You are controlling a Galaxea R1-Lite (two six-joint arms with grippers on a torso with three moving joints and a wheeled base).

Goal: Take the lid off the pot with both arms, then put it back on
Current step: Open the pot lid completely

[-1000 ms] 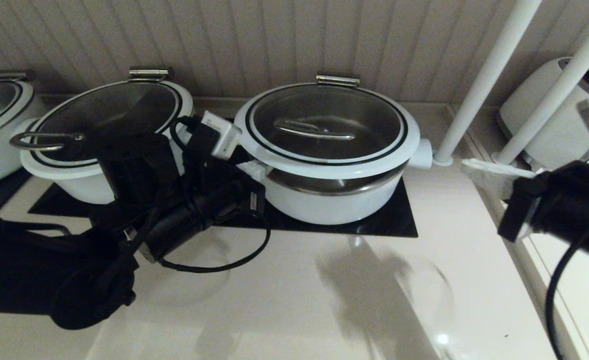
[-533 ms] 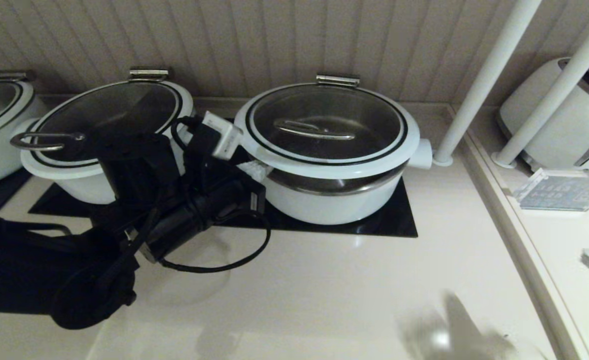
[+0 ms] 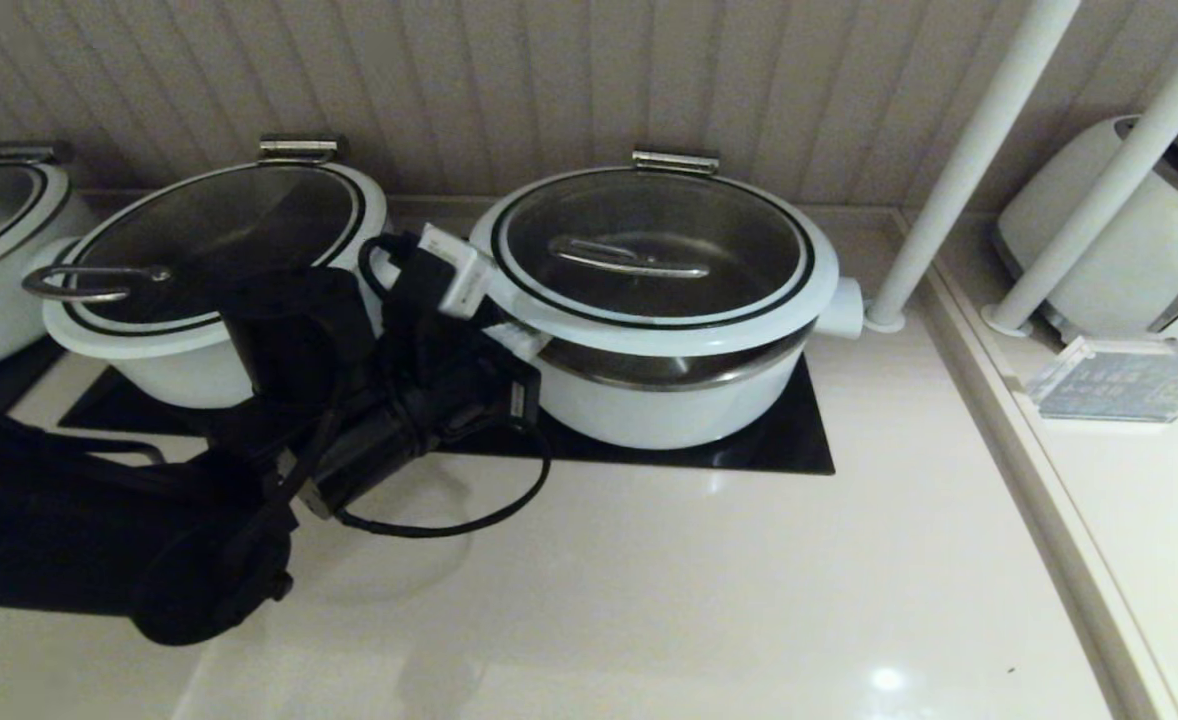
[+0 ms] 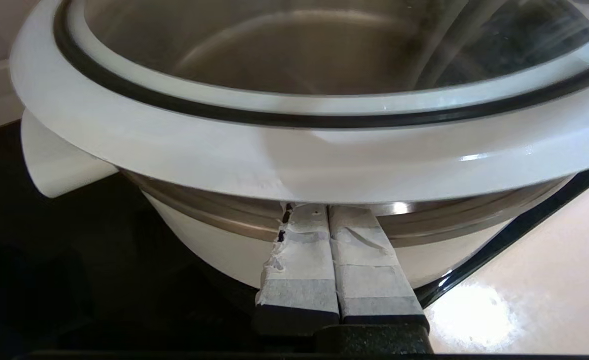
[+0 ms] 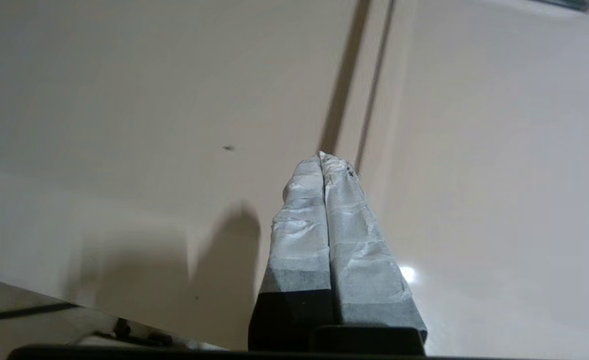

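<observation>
1. Sitting on a black cooktop panel (image 3: 779, 450), the pot (image 3: 669, 405) wears the lid (image 3: 654, 255) on a glossy cream counter (image 3: 709, 600) backed by a ribbed wall (image 3: 509, 80).
2. The left gripper (image 4: 328, 210) has its fingers pressed together, tips tucked under the lid's white rim at the pot's left side.
3. The right gripper (image 5: 322, 160), fingers together and empty, hangs over bare counter.
4. Two white poles (image 3: 959, 170) and a toaster (image 3: 1119, 250) stand to the right.
</observation>
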